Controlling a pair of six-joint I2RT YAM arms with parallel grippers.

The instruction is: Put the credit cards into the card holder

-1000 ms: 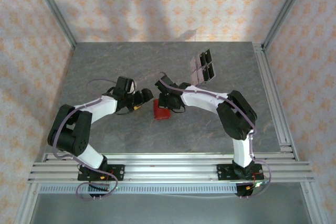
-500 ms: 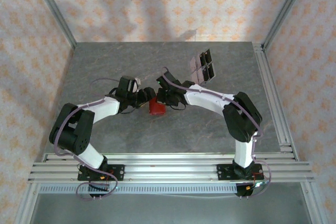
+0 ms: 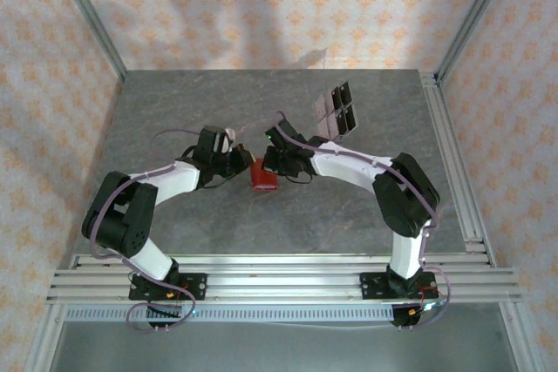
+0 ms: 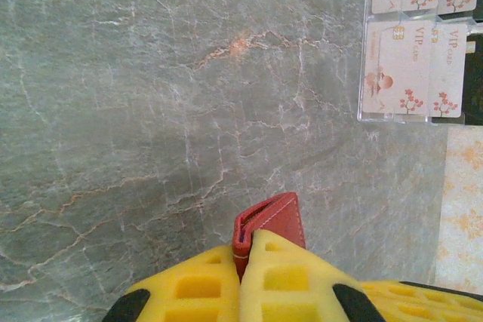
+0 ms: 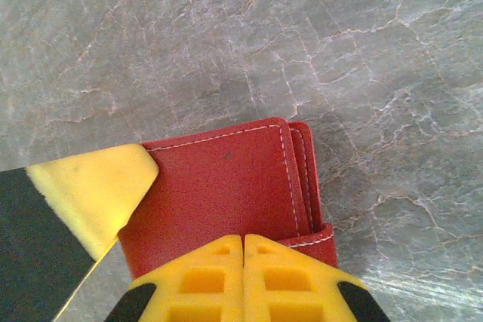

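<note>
Left gripper [image 4: 243, 250] is pinching the narrow edge of the red card holder [image 4: 275, 220], with its yellow pads clamping it edge-on. Right gripper [image 5: 243, 243] is sitting with pads pressed together at the holder's near edge; I can't tell if it's actually gripping. The holder is sitting mid-table [image 3: 174, 111] between both grippers. The clear card stand [image 4: 411, 43] with the VIP cards is standing well apart, far right.
</note>
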